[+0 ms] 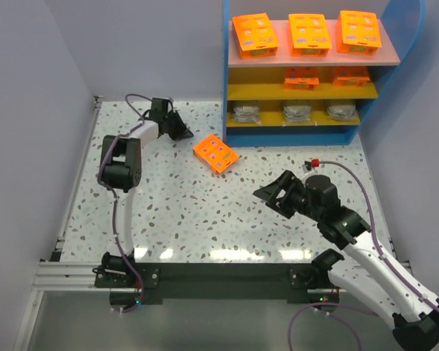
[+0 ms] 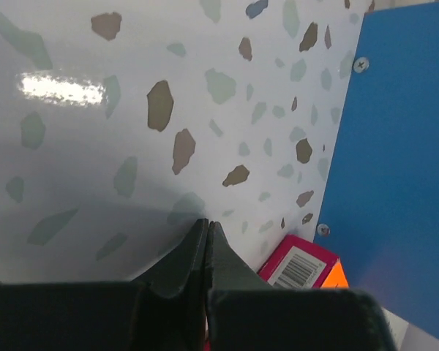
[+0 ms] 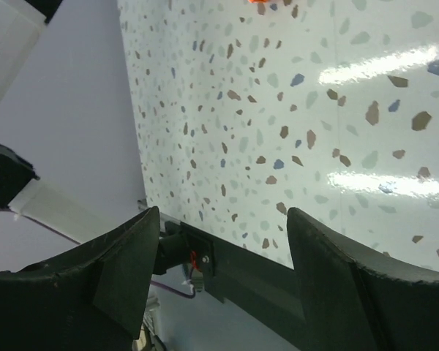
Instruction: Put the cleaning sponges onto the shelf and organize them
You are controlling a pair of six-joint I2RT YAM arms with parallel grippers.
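Bright-orange and flat, the one rectangular sponge pack not yet shelved lies on the speckled terrazzo-pattern table, in front of the blue-sided shelf unit with its pink and yellow boards. It sits just right of the black left claw, which is clenched on nothing. The black right claw, spread and empty, is farther off. The pack's long axis runs diagonally, far-left to near-right, askew to the shelf front.
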